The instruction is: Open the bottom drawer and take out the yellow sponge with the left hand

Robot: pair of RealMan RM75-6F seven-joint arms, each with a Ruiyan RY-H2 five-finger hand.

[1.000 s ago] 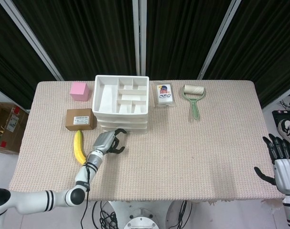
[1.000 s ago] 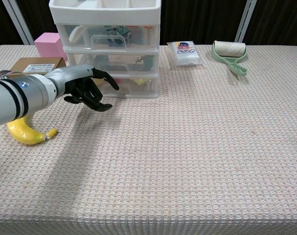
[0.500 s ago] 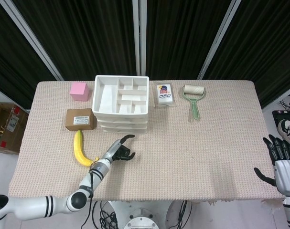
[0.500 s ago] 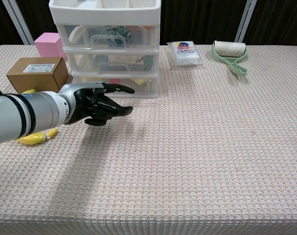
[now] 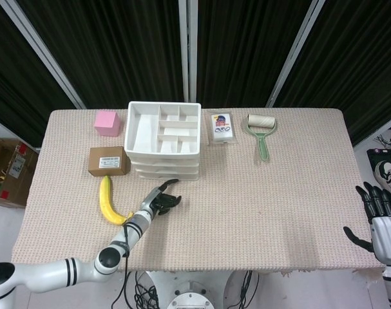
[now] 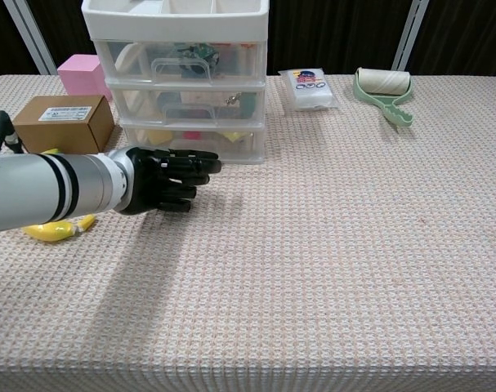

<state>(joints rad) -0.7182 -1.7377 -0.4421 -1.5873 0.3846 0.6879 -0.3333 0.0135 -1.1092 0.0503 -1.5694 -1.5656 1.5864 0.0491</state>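
The white three-drawer unit [image 5: 163, 138] [image 6: 186, 77] stands at the back left of the table. Its bottom drawer [image 6: 194, 140] is closed. Yellow and pink shapes [image 6: 234, 137] show dimly through its translucent front; I cannot tell which is the sponge. My left hand [image 5: 160, 201] [image 6: 167, 180] hovers just in front of the bottom drawer, a little below its front, fingers half curled, pointing to the right and holding nothing. My right hand [image 5: 377, 215] hangs off the table's right edge with fingers spread and empty.
A banana [image 5: 107, 199] [image 6: 51, 230] lies left of my left forearm. A cardboard box [image 6: 64, 121] and a pink cube [image 6: 82, 73] sit left of the drawers. A white packet [image 6: 310, 88] and a green lint roller [image 6: 384, 91] lie to the right.
My left hand drew back from the drawer front toward the table's near side, then edged toward the drawers again. It has turned, its fingers still half curled. The drawer stayed closed.
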